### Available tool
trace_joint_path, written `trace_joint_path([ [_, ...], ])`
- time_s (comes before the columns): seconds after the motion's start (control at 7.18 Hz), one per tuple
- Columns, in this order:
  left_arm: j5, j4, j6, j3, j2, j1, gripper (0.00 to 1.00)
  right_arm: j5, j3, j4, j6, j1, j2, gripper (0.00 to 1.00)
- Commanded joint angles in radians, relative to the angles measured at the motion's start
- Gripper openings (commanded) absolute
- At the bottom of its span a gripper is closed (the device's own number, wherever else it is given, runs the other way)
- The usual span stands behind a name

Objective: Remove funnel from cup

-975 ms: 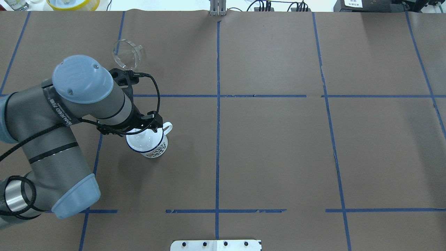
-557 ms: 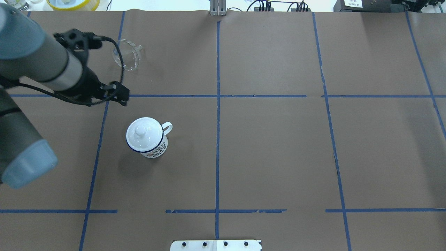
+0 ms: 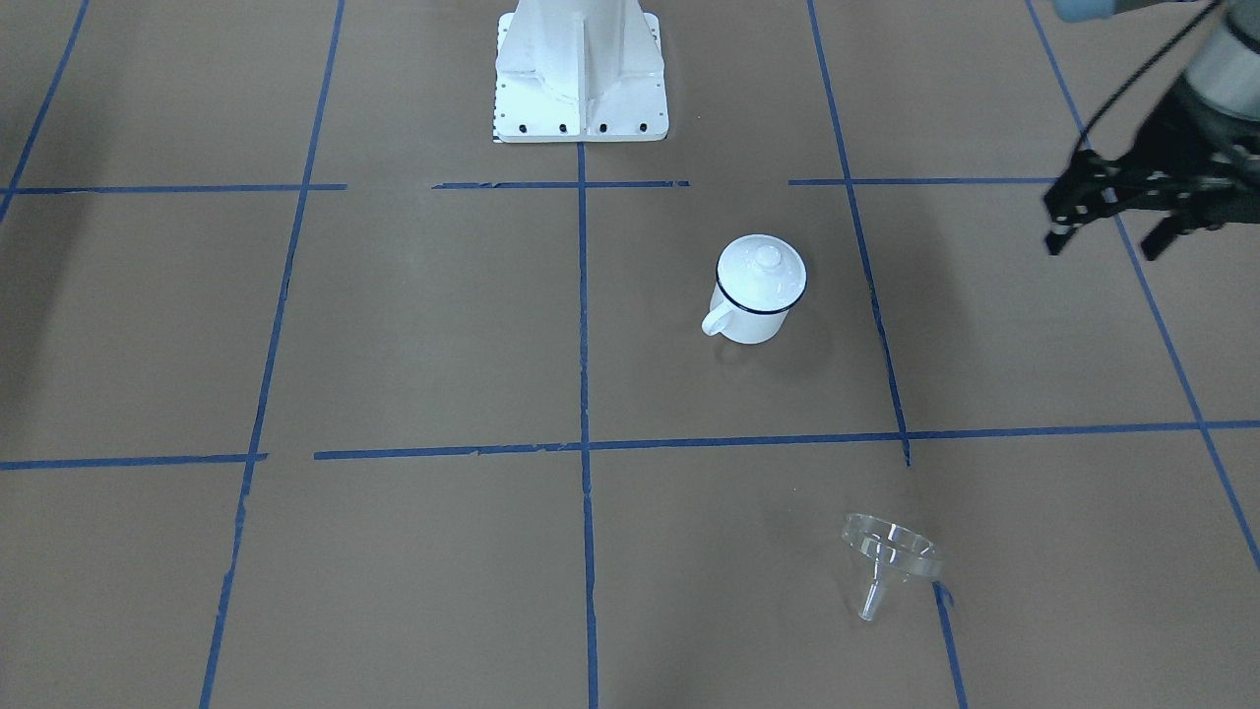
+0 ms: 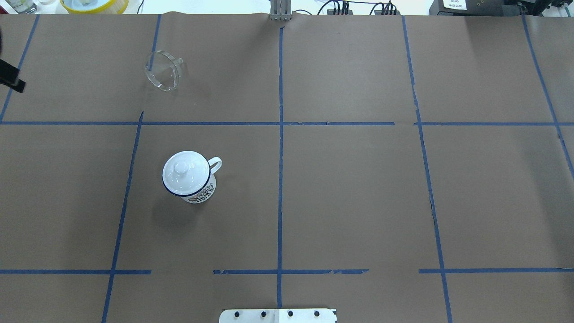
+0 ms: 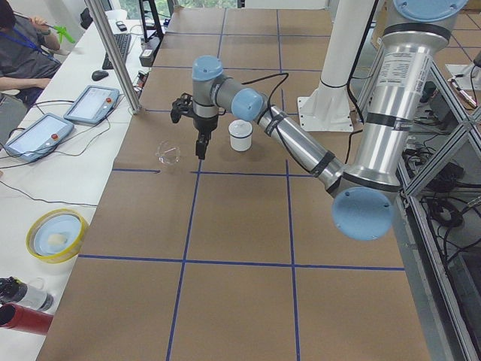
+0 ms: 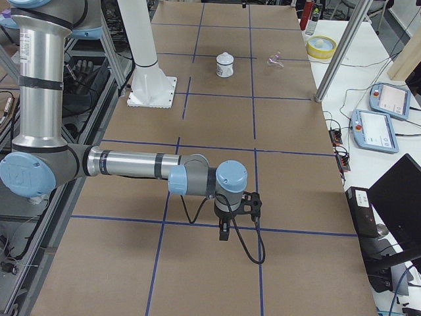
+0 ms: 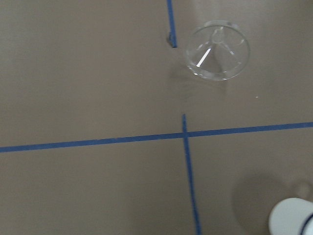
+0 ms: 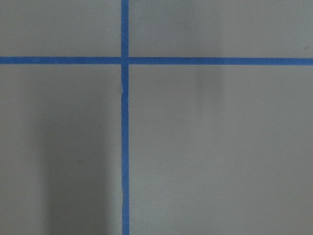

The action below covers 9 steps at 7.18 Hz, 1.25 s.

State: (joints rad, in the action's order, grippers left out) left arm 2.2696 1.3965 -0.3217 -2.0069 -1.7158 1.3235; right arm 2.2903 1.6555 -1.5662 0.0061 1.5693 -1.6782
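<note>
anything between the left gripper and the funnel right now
Nothing visible does. Only bare table lies between the left gripper and the funnel, which lies on its side, apart from the cup. The cup, with its lid on, stands off that line, nearer the robot's base.

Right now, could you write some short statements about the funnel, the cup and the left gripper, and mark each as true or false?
The funnel sits in the cup. False: it lies on its side on the table, apart from the cup.
A white lid covers the cup. True.
The left gripper holds the funnel. False: it is open and empty, off to the side.
The cup stands upright. True.
</note>
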Motion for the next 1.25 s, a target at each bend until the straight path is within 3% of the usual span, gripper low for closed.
trace_joint_path([
  [0.0,0.054,-0.002,0.234,0.153,0.122,0.169,1.00,0.000,0.000,0.000,0.000,0.000,0.000,1.00],
  [0.14,0.056,0.001,0.277,0.234,0.155,0.243,1.00,0.000,0.000,0.000,0.000,0.000,0.000,1.00],
  [0.28,0.057,0.010,0.496,0.310,0.162,0.314,1.00,0.000,0.000,0.000,0.000,0.000,0.000,1.00],
  [0.42,0.060,-0.005,0.594,0.326,0.174,0.360,1.00,0.000,0.000,0.000,0.000,0.000,0.000,1.00],
  [0.56,0.068,-0.025,0.592,0.327,0.221,0.387,1.00,0.000,0.000,0.000,0.000,0.000,0.000,1.00],
  [0.84,0.071,-0.011,0.410,0.327,0.217,0.387,1.00,0.000,0.000,0.000,0.000,0.000,0.000,1.00],
  [1.11,0.073,-0.008,0.395,0.324,0.203,0.385,1.00,0.000,0.000,0.000,0.000,0.000,0.000,1.00],
])
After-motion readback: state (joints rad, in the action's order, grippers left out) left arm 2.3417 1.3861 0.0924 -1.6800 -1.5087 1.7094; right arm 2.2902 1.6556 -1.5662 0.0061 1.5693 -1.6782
